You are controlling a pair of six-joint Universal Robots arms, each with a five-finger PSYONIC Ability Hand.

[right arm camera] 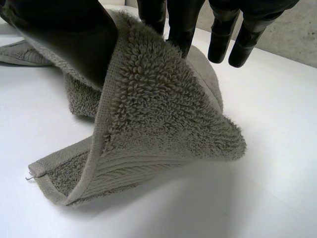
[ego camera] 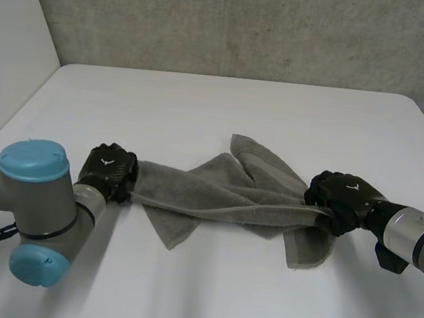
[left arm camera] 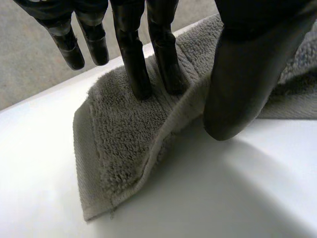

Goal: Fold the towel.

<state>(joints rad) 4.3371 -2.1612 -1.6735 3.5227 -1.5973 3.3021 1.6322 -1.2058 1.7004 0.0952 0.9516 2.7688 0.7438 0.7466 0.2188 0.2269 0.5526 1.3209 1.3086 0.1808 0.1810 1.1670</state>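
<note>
Towel (ego camera: 223, 194) stretched left to right across the near middle of the worktop (ego camera: 224, 115).
Its left end is pinched between the fingers (left arm camera: 133, 64) and thumb of the left hand (ego camera: 108, 170), its right end likewise by the right hand (ego camera: 341, 198); loose folds are draped between.

Overhead cam; wrist cams near towel (ego camera: 216, 193)

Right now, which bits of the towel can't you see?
- Head view: the towel ends inside the left hand and right hand, covered by the hands' backs.
- Head view: the lower layers in the bunched middle, hidden by the towel's own folds.
- Left wrist view: the towel behind the left thumb.
- Right wrist view: the towel edge under the right thumb.
</note>
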